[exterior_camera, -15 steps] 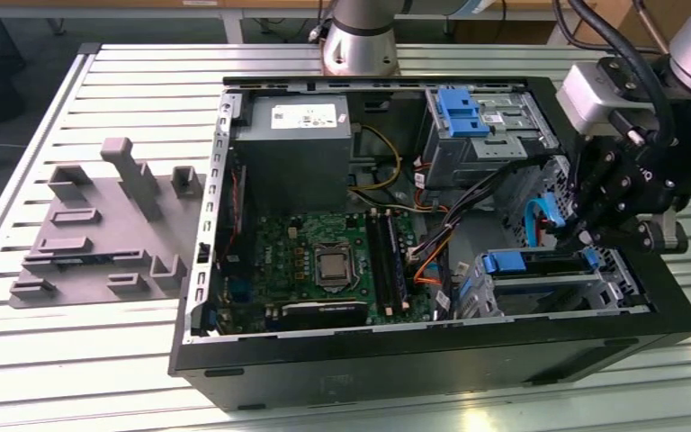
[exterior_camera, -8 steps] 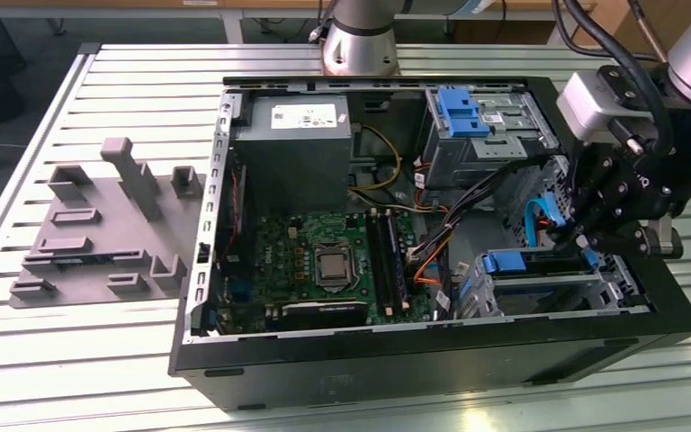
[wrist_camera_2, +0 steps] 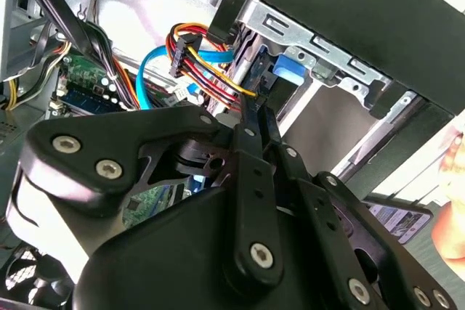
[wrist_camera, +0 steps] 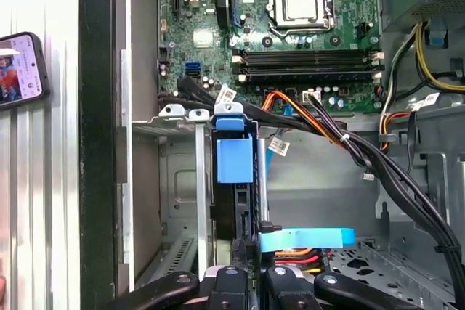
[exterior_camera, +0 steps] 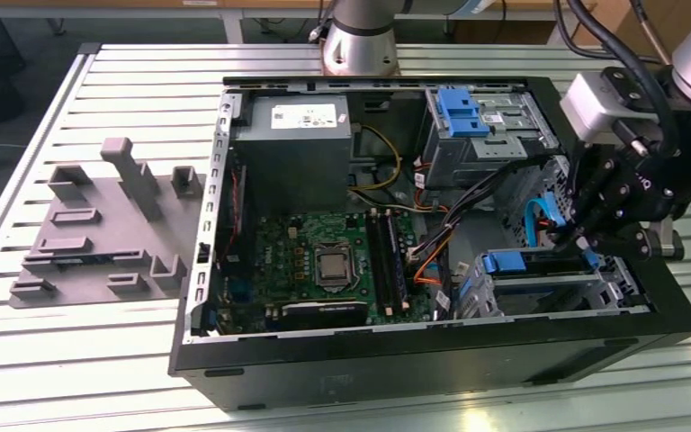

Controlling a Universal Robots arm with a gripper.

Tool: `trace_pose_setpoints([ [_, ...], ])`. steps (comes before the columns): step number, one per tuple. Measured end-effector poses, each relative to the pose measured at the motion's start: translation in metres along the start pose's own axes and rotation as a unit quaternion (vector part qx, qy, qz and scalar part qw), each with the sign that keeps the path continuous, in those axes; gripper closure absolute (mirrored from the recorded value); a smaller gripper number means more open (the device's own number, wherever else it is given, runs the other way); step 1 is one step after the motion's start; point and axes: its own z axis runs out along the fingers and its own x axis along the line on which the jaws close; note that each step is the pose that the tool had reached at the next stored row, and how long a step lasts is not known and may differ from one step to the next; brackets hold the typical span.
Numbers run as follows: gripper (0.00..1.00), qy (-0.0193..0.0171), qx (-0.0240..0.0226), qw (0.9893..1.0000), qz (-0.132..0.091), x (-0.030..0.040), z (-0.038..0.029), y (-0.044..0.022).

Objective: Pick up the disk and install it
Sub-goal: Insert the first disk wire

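Pincer (exterior_camera: 586, 236) low inside open computer case (exterior_camera: 442, 360), at drive cage (exterior_camera: 538, 292) on exterior view's right. Disk (wrist_camera: 234, 201) stands on edge in cage slot, blue rail frame visible in first wrist view. Pincer fingers (wrist_camera: 251, 266) pressed close at disk's near edge; firm pinch on disk cannot be told. Motherboard (exterior_camera: 321, 261) nearby. Grey fixture (exterior_camera: 105, 225) on desk (exterior_camera: 82, 351), well apart.

No readable text anywhere but the letters "IQ" on the pincer. White sticker (exterior_camera: 305, 115) on the power supply (exterior_camera: 294, 148) carries print too small to read; motherboard (wrist_camera: 290, 27) markings in the first wrist view are illegible too.
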Motion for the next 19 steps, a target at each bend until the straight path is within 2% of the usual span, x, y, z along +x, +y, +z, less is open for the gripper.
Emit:
trace_pose_setpoints([
  [3,0.84,0.0004,-0.0047,1.0,0.0,0.0,0.0002,-0.0016],
  [6,0.84,0.0002,-0.0075,1.0,0.001,-0.0003,0.0007,-0.0039],
  [10,0.84,0.0005,-0.0093,1.0,0.002,-0.0002,0.0013,-0.0041],
  [16,0.84,0.0007,-0.0154,0.9999,0.003,-0.0003,0.0021,-0.0047],
  [19,0.84,0.0008,-0.0167,0.9999,0.003,-0.0003,0.0024,-0.0065],
])
